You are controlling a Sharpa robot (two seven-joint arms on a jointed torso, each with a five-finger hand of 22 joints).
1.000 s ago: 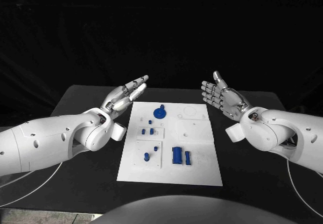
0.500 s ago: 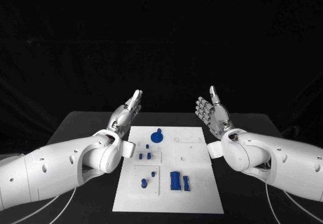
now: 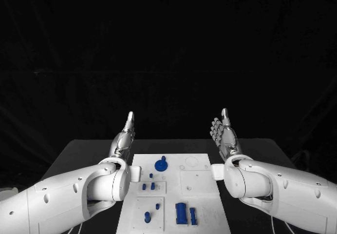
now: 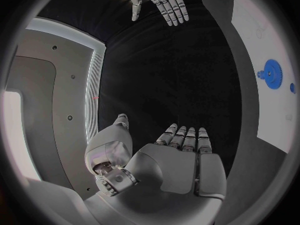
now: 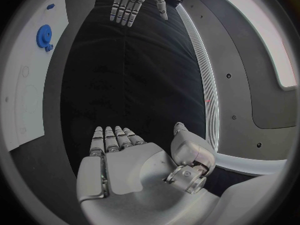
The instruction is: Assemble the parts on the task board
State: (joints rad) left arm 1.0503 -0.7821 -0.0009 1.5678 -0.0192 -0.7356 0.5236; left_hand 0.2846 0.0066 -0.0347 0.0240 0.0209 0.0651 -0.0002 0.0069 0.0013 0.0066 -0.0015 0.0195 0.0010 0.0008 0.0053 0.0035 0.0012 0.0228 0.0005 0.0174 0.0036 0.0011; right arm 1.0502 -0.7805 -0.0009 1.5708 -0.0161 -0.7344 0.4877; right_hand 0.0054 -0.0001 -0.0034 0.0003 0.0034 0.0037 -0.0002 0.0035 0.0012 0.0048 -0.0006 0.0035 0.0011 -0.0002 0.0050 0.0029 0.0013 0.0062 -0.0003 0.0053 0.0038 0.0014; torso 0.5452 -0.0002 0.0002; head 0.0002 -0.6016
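The task board (image 3: 200, 185) is a flat, matte white rectangular plate lying in the middle of the black table (image 3: 77, 151), with square panels set into it and small glossy blue parts on it: a round toothed gear (image 3: 161, 165) near its far end, short pegs (image 3: 148, 186) at mid-length, and two blocks lying flat at its near end. The left hand (image 3: 123, 139) is raised beside the board's far left corner and the right hand (image 3: 225, 136) beside its far right corner, both silver, segmented and metallic, fingers extended and close together, holding nothing. No writing can be read on the board.

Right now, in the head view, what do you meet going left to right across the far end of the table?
Left hand → round blue part on the task board → right hand.
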